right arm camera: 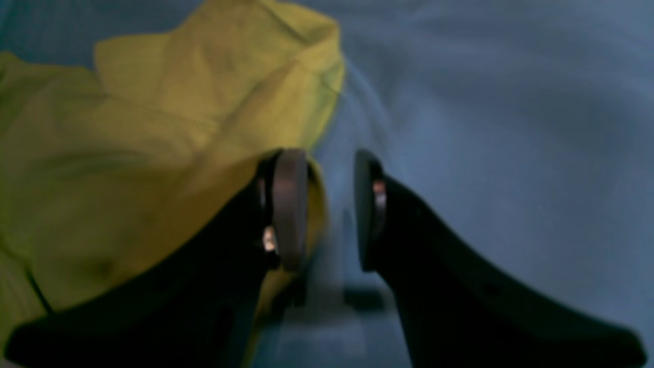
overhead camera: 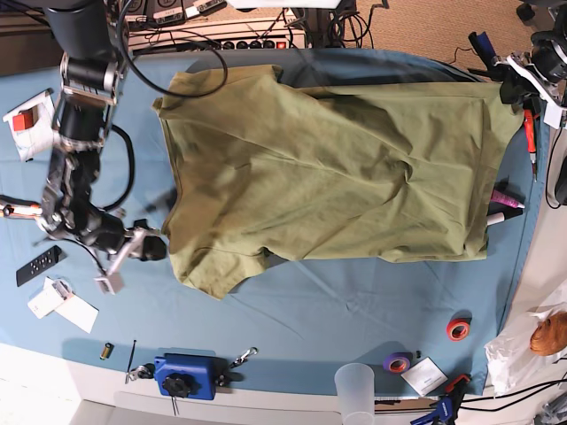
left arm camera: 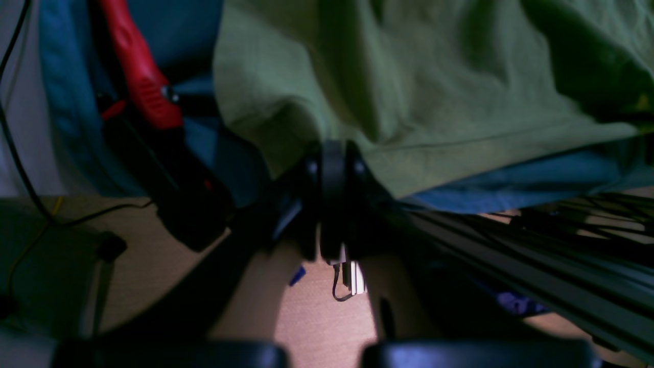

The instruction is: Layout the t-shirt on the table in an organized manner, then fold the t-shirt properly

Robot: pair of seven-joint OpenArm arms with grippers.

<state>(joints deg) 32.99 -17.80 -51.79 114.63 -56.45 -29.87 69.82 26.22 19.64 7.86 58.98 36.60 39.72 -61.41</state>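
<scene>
Across the table: t-shirt spread wide, hem reaching the far side edge; bare cloth along the near side. Left gripper clamped on the hem corner. Right gripper, jaws apart, low beside the sleeve.

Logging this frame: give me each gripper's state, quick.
Left gripper: shut on the t-shirt hem.
Right gripper: open, holding nothing, beside the t-shirt.

t-shirt: 1 | tape rolls: 2 | plastic cup: 1 | blue clamp block: 1 | remote: 1
</scene>
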